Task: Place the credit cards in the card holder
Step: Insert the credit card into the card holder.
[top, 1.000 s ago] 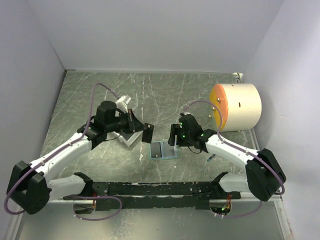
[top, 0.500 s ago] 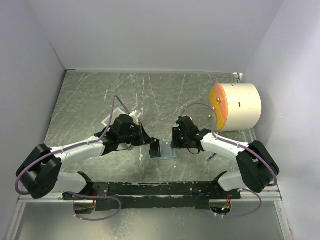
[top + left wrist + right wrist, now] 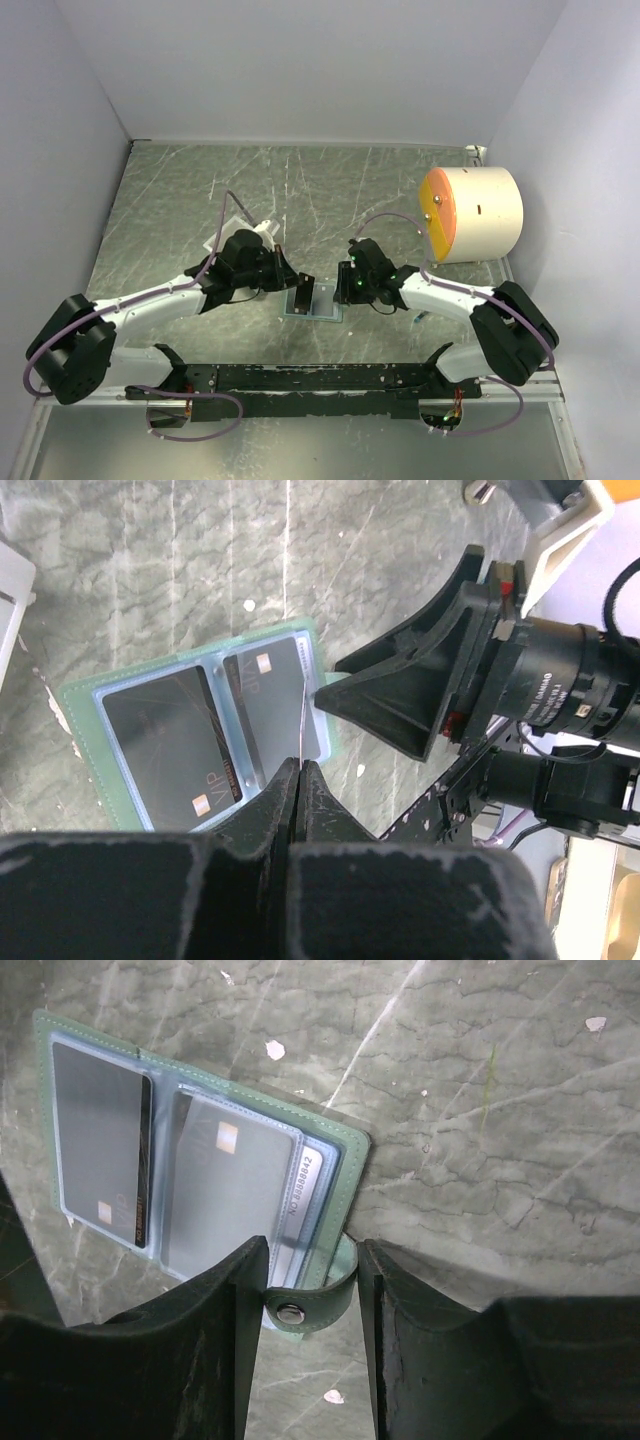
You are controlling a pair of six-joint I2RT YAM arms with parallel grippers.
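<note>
The card holder (image 3: 318,300) lies open on the table between both arms, sage-green outside and light blue inside (image 3: 230,735). Its pockets hold a dark credit card (image 3: 170,745) and a grey one (image 3: 270,705). My left gripper (image 3: 300,765) is shut on another credit card (image 3: 300,720), which shows edge-on as a thin line above the holder's right pocket. My right gripper (image 3: 312,1255) is open. Its jaws stand either side of the curled snap tab (image 3: 305,1305), which spans the gap uncompressed at the holder's corner (image 3: 335,1200).
A white drum with an orange face (image 3: 475,212) lies on its side at the back right. A corner of the white tray (image 3: 8,590) shows left of the holder, mostly under my left arm. The right gripper's black body (image 3: 420,690) sits close to the held card.
My left arm has lowered, bringing the card down over the holder. The right gripper has shifted slightly left and its jaws have narrowed around the snap tab.
</note>
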